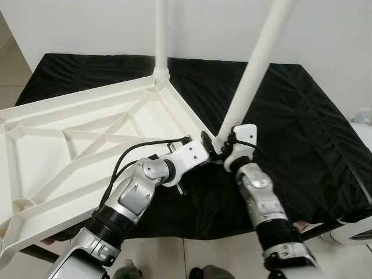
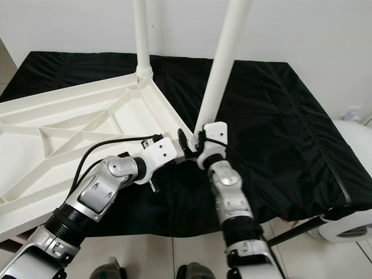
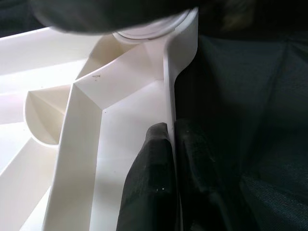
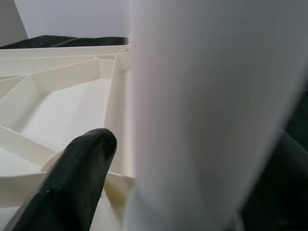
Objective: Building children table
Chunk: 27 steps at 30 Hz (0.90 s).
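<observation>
A white plastic tabletop (image 1: 75,139) lies upside down, ribs up, on a black cloth. One white leg (image 1: 161,35) stands upright in its far corner. A second white leg (image 1: 256,64) leans to the right, its foot at the near right corner socket. My right gripper (image 1: 221,145) is open around this leg's lower end; in the right wrist view a black finger (image 4: 77,178) lies beside the leg (image 4: 207,110). My left gripper (image 3: 171,127) is shut on the tabletop's rim (image 3: 168,86) just beside that corner, one finger on each side of the thin wall.
The black cloth (image 1: 302,128) covers a low surface that extends right and back to a white wall (image 1: 70,23). Its front edge drops to a tiled floor (image 1: 192,256). A white rounded object (image 1: 356,231) sits on the floor at the right.
</observation>
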Motion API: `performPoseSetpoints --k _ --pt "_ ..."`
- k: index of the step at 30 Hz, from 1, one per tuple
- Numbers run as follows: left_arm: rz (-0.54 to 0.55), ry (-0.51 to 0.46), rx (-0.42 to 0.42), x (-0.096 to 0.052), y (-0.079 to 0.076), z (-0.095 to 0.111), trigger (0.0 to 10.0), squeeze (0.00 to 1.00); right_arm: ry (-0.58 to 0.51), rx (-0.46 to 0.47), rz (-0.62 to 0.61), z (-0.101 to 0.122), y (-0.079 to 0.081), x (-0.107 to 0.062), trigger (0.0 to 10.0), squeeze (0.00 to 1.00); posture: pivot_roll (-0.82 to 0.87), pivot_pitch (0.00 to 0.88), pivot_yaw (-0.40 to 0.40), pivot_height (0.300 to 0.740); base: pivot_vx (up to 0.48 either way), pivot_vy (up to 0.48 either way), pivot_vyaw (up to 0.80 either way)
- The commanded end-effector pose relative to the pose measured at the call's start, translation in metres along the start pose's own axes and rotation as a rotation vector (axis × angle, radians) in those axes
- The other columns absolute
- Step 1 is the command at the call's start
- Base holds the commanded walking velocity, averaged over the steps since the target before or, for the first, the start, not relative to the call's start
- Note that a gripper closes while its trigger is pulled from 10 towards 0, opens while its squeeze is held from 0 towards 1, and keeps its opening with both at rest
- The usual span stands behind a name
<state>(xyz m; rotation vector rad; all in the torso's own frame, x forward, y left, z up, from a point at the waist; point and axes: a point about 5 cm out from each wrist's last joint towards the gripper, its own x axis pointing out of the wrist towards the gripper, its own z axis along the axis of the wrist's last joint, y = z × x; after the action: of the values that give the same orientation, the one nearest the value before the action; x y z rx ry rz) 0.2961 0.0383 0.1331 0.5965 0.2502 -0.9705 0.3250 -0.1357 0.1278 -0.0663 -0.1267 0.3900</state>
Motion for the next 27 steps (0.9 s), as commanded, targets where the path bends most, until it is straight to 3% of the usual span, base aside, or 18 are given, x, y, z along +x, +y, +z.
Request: performPoseSetpoints --k 1,10,22,27 --pt "-0.014 -0.065 0.035 0.002 -0.004 0.014 10.0 0.0 -0.02 -0.003 0.083 0.003 -0.009 0.0 10.0 0.0 0.01 0.0 -0.075 0.74 0.0 0.0 0.0" --pt "-0.016 -0.062 0.038 0.002 -0.003 0.014 10.0 0.0 0.015 -0.016 0.254 0.001 -0.03 -0.004 10.0 0.0 0.0 0.0 -0.067 0.74 0.0 0.0 0.0" --pt "-0.015 -0.063 0.042 0.001 -0.001 0.015 10.0 0.0 0.082 -0.1 0.317 -0.002 -0.051 -0.001 10.0 0.0 0.01 0.0 -0.058 0.74 0.0 0.0 0.0" --pt "-0.009 -0.062 0.04 0.001 0.0 0.015 10.0 0.0 0.07 -0.088 0.332 0.0 -0.049 0.003 10.0 0.0 0.01 0.0 -0.058 0.74 0.0 0.0 0.0"
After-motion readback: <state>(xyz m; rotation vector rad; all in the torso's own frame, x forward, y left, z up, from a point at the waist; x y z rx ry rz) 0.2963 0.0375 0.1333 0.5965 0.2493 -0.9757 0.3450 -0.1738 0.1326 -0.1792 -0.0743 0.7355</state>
